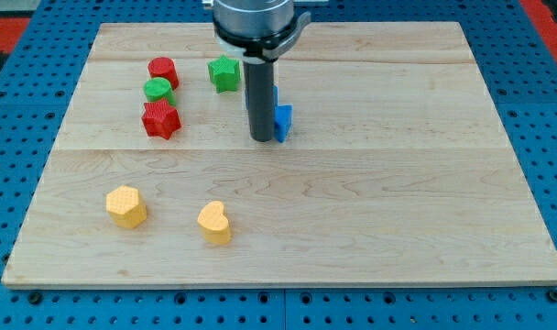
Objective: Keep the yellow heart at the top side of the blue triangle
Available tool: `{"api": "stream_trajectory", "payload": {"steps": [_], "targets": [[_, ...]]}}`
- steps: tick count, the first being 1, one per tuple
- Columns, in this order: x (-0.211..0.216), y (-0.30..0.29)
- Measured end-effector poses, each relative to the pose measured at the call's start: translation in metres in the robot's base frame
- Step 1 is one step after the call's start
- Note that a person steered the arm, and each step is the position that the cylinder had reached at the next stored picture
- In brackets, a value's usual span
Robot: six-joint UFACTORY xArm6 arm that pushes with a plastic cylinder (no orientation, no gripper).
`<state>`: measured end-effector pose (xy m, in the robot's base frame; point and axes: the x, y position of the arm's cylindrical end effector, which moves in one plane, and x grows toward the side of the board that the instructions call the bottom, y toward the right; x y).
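Note:
The yellow heart (214, 223) lies near the view's bottom, left of centre. A blue block (282, 120) lies near the view's top centre, mostly hidden behind the rod, so its shape is unclear. My tip (261, 139) rests on the board, touching the blue block's left side. The yellow heart is well below and to the left of my tip and the blue block.
A yellow hexagon (125, 205) lies left of the heart. At the top left lie a red cylinder (162, 70), a green cylinder (157, 90), a red star (160, 120) and a green star (223, 73). The wooden board (398, 183) sits on a blue perforated table.

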<state>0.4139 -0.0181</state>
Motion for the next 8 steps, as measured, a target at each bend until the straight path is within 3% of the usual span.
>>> {"api": "stream_trajectory", "payload": {"steps": [1,3,4,5,7,8], "targets": [[0.001,0.010],[0.094,0.030],[0.173,0.017],[0.196,-0.003],[0.172,-0.099],[0.146,-0.103]]}}
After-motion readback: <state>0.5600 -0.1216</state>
